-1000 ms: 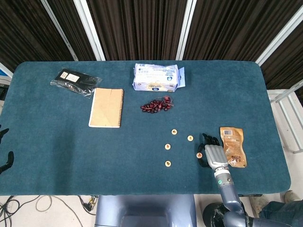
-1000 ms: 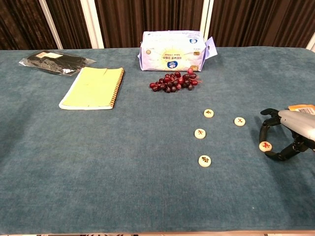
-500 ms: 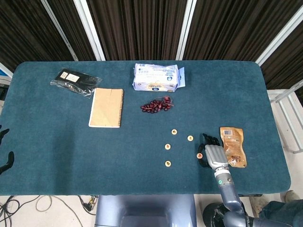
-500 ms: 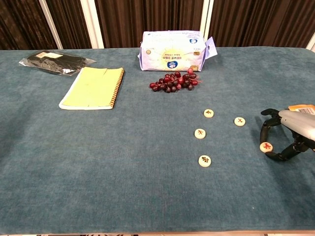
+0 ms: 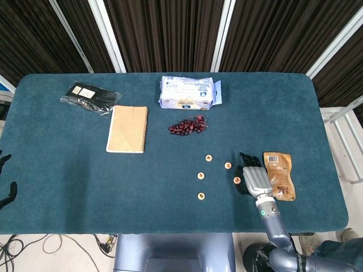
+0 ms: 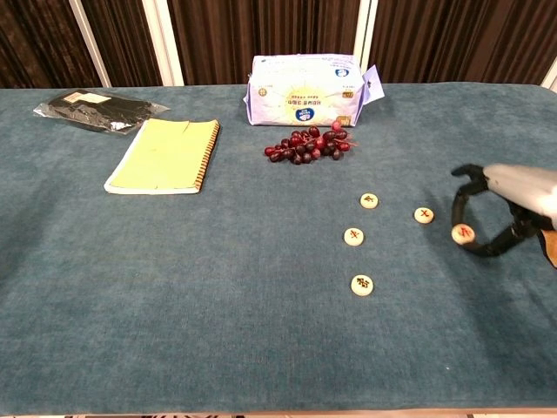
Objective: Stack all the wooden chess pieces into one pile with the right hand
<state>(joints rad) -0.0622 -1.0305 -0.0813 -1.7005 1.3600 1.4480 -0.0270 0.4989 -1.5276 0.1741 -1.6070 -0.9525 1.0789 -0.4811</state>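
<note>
Right hand (image 6: 509,209) sits at the table's (image 6: 174,287) right side, back of hand up, fingers (image 6: 464,174) curled downward; a piece (image 6: 463,232) with red marking is pinched between thumb and fingers, and the chest view suggests it is held slightly off the cloth, though this is not certain; the head view shows the same piece (image 5: 237,181) at the hand's (image 5: 256,179) left edge.

Four further pieces lie flat on the cloth, each apart from the others: one (image 6: 424,215) just left of the held piece; one (image 6: 369,201) further left and toward the back; one (image 6: 353,237) nearer the front; one (image 6: 362,285) nearest the front edge; none is stacked.

Left hand (image 5: 5,190) shows only as dark fingers at the far left edge of the head view, off the table; whether it is spread or closed I cannot tell.

Other items: snack packet (image 5: 278,175) just right of the right hand; grapes (image 6: 307,144) behind the pieces; tissue pack (image 6: 306,90) behind the grapes; notebook (image 6: 165,155) to the left; black pouch (image 6: 91,109) at the back left corner.
</note>
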